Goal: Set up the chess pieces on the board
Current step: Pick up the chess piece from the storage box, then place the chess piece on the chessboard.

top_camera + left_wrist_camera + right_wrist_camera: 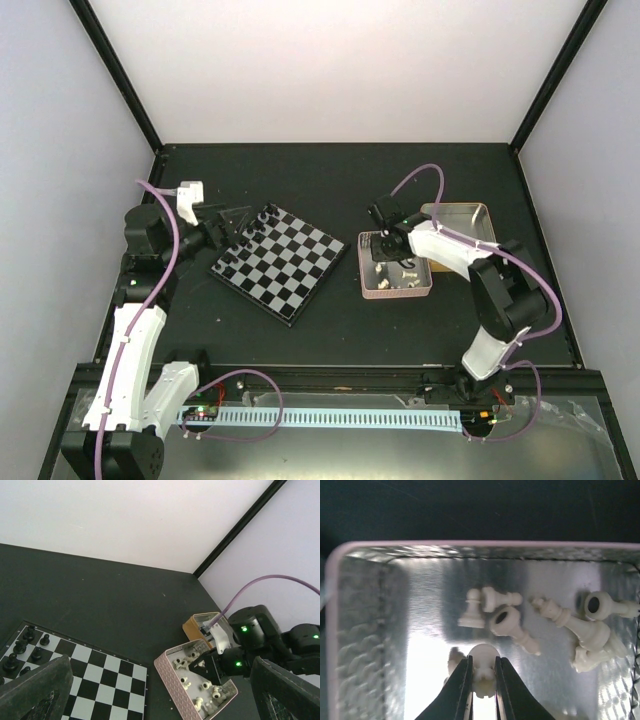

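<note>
In the pink tin (470, 544), right gripper (482, 680) pinches one white piece (484, 662). Board (285, 265) lies at 9 o'clock from it in the top view. Left gripper (231, 222), spread wide, is nearer.

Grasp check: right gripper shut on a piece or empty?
Right gripper shut on a white piece; fingers pinch its sides in pink tin.

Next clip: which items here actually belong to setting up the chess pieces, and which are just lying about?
Job in hand:
- board
- cream-white chess pieces, loose in the pink tin
- right gripper, pinching one of them
- black chess pieces, standing along one board edge

Just lying about:
- gold tin
</note>
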`<state>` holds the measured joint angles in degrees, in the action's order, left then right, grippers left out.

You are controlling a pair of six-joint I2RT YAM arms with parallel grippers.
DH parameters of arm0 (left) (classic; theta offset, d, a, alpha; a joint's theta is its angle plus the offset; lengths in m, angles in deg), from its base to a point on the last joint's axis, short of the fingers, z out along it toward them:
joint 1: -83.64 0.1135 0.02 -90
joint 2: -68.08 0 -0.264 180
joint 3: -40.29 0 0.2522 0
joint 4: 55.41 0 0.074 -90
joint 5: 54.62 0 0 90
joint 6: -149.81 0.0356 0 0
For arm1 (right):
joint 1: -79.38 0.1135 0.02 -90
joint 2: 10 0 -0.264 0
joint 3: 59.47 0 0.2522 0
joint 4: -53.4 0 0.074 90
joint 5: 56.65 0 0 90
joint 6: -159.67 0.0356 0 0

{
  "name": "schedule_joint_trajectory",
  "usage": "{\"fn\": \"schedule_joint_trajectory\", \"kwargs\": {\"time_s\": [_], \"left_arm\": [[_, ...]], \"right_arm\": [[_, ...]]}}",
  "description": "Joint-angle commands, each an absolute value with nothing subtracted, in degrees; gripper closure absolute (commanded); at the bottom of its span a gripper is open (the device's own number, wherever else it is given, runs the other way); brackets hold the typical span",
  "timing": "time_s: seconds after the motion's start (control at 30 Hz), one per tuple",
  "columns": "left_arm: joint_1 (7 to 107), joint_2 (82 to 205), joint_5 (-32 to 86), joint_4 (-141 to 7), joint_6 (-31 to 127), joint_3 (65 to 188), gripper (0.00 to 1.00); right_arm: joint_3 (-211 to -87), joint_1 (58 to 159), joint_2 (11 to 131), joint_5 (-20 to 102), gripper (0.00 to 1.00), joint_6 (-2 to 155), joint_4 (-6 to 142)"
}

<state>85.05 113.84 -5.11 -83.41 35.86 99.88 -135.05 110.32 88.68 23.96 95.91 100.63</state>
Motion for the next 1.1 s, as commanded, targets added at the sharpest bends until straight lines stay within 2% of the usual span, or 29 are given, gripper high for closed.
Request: {"fn": "schedule_joint_trajectory", "kwargs": {"time_s": [0.0,0.23,0.5,0.9,1.07], "left_arm": [[84.77,113.41,-4.43,-85.23,37.04,100.17,0.01],[84.72,112.43,-2.45,-90.14,37.38,100.02,0.01],[84.75,111.58,-3.00,-93.43,36.60,98.37,0.01],[84.78,110.80,-3.48,-94.38,36.75,97.12,0.01],[84.73,111.10,-3.42,-94.36,36.93,97.03,0.01]], "right_arm": [[-138.77,113.28,85.01,24.35,0.92,95.35,102.27],[-146.97,118.37,90.73,30.56,0.92,93.19,104.52],[-160.78,120.90,103.16,30.24,0.92,90.08,111.51],[-170.72,120.93,112.34,28.49,0.92,89.90,117.59],[-171.85,120.95,113.11,27.18,0.88,89.97,119.51]]}}
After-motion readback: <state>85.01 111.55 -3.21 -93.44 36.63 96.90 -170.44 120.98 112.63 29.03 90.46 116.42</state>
